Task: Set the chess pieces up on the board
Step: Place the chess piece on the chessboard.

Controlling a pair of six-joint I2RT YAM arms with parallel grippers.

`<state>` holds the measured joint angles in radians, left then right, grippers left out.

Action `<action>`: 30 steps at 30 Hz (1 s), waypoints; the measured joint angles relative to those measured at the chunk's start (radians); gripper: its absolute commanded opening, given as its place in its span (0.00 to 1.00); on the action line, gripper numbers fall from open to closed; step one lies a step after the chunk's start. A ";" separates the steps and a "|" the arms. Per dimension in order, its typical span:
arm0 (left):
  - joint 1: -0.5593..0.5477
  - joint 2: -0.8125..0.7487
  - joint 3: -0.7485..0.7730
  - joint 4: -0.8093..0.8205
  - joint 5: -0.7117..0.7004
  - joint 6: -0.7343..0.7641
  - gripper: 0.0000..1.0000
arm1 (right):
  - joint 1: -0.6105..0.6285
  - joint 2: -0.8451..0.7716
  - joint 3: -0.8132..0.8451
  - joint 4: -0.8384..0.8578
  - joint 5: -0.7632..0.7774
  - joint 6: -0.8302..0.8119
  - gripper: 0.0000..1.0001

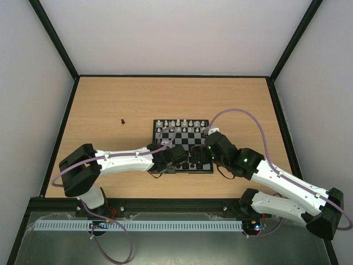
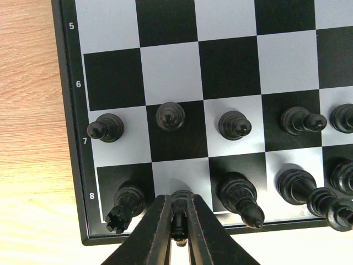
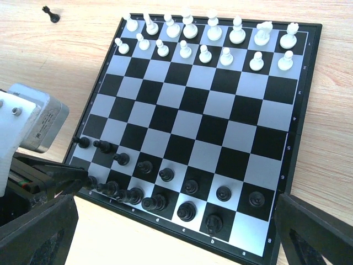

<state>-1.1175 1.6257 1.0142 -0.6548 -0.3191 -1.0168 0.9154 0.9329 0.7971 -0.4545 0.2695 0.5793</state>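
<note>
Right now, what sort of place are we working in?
Probably a lab test cell rather than a home: a bare wooden table, boxed in by plain white walls on a black frame, with a board on it.

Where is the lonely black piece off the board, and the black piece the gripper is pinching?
lone black piece (image 3: 51,14): right wrist view, on its body.
pinched black piece (image 2: 178,218): left wrist view, on its clamped middle.

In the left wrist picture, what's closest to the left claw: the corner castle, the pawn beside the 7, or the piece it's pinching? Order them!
1. Pinched black piece, between the fingers of the left gripper.
2. Corner rook, just left of it.
3. Pawn beside the 7, farther up the left edge.
</note>
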 measured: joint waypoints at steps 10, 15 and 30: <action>0.003 0.008 0.000 0.008 -0.001 0.007 0.12 | 0.000 0.000 0.000 0.011 -0.005 -0.001 0.99; 0.013 0.014 0.000 0.010 -0.005 0.015 0.12 | 0.000 0.000 0.000 0.011 -0.009 -0.004 0.99; 0.019 0.026 0.000 0.022 -0.002 0.042 0.33 | 0.000 0.003 -0.005 0.012 -0.020 -0.011 0.99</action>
<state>-1.0981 1.6516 1.0142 -0.6327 -0.3206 -0.9752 0.9154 0.9360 0.7925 -0.4427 0.2493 0.5678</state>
